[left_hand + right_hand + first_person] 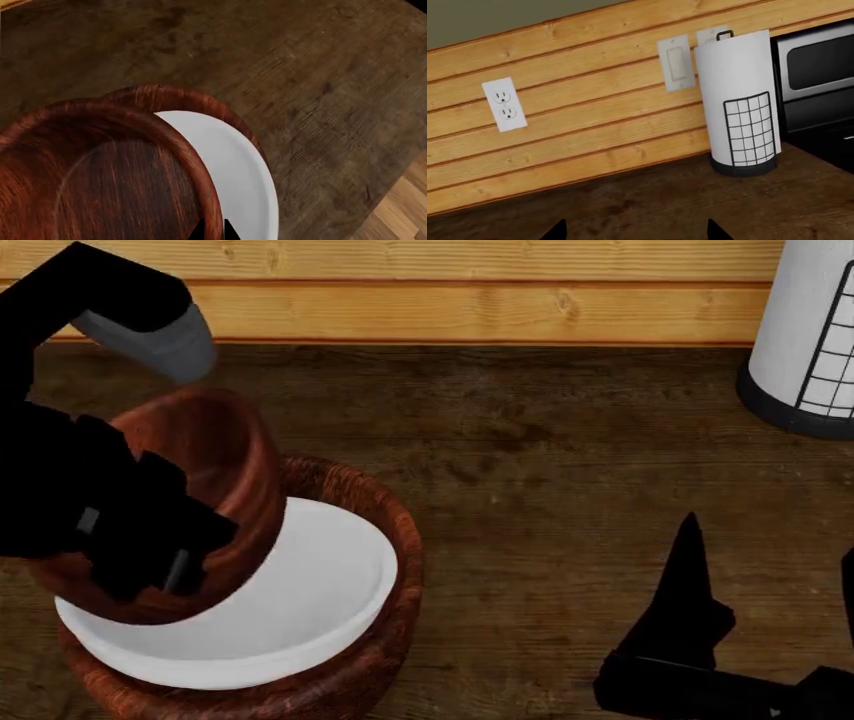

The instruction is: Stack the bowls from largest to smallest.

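A simulated two-armed robot works at a dark wooden counter point(561, 470) backed by a pale plank wall point(587, 105). Near the counter's front left corner, the large wooden bowl point(360, 640) sits upright with the white bowl point(307, 610) nested inside it, the white rim showing just above the wooden one. The left gripper point(147, 550) grips the small wooden bowl point(214, 470) by its rim and holds it steeply tilted over the left side of the white bowl, its opening turned toward the robot's left and its lower edge at or just above the white rim; whether the two touch cannot be told. In the left wrist view the small bowl's grained inside point(100, 185) fills the near field, with two dark fingertips point(230, 231) pinching its rim and a crescent of the white bowl point(233, 165) and the large bowl's rim point(180, 97) behind it. The right gripper point(767, 570) hangs over the front right part of the counter, well apart from the stack, holding nothing; its two fingertips point(555, 231) stand wide apart in the right wrist view. At the back right corner stands a paper-towel roll in a black wire holder point(740, 105), beside a wall outlet point(504, 104), a light switch point(676, 63) and a dark oven front point(817, 75)
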